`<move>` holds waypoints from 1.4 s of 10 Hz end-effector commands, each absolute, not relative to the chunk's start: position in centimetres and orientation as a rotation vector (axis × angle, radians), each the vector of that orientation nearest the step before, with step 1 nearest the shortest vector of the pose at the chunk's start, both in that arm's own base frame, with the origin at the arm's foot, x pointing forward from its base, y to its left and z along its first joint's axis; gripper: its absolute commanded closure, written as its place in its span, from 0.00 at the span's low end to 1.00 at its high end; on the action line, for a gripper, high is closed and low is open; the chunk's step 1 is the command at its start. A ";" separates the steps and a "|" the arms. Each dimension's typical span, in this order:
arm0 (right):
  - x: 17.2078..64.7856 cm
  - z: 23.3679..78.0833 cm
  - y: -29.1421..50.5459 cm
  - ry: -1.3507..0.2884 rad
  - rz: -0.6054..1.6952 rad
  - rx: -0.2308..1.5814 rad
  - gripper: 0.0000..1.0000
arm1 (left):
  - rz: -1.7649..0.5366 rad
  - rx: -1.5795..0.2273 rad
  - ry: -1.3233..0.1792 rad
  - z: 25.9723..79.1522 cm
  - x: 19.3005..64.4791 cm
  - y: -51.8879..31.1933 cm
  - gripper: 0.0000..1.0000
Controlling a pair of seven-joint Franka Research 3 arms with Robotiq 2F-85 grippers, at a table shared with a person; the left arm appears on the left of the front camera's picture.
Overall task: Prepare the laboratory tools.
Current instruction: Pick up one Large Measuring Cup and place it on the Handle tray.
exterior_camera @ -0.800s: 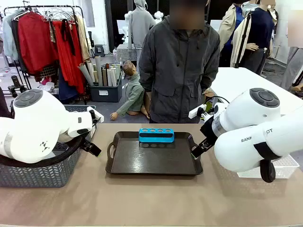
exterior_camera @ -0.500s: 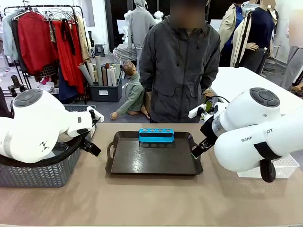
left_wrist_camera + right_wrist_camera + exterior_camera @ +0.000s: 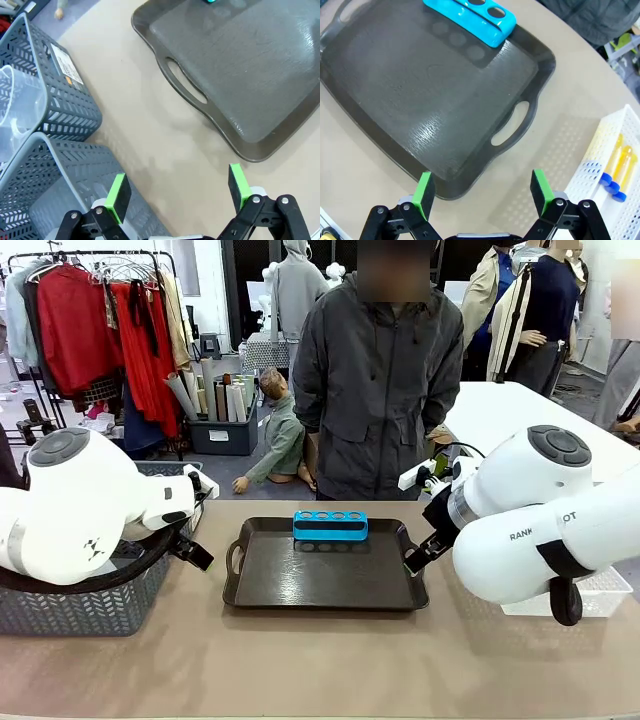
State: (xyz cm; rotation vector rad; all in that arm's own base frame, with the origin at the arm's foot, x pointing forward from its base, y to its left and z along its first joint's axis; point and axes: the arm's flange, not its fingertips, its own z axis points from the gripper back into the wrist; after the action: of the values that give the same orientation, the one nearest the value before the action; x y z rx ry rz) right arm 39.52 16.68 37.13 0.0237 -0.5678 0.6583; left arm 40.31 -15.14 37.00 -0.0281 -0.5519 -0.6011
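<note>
1. Dark tray (image 3: pixel 325 585): centre of the front view, bare but for item 4.
2. Clear beaker (image 3: pixel 17 107): upper left of my left wrist view, inside a grey mesh basket (image 3: pixel 65 105). Likely light, rigid and slick. I would pinch its wall at the rim.
3. My left claw (image 3: pixel 178 189) and right claw (image 3: pixel 482 191): both spread wide, empty.
4. Blue tube rack (image 3: pixel 330 525): on the tray's far edge. Probably stiff and light. Grip across its narrow width.
5. Blue-capped test tubes (image 3: pixel 620 162): lower right of my right wrist view, lying in a white basket (image 3: pixel 590 167). Probably fragile and prone to roll. Take them mid-body.

Tray (image 3: pixel 325 585): table (image 3: pixel 320 670) centre.
Rack (image 3: pixel 330 525): on tray, far edge.
Baskets (image 3: pixel 67 102): left of tray, one holding a beaker (image 3: pixel 22 97).
Tubes (image 3: pixel 619 161): in a crate (image 3: pixel 590 167) right of tray.
</note>
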 end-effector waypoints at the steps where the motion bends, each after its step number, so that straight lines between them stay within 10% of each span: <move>1: 39.5 37.1 16.7 -0.568 0.658 0.024 0.00 | -0.601 -0.028 -0.552 37.0 40.3 -15.1 0.00; 14: 37.9 37.0 17.1 -0.543 0.713 0.094 0.00 | -0.640 -0.083 -0.511 38.3 39.7 -15.8 0.00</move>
State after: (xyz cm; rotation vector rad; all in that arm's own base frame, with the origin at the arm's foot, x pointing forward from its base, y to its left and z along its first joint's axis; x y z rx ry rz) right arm 38.75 18.29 36.95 0.0506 -0.5554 0.6825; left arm 39.91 -15.94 37.29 -0.0430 -0.5358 -0.6130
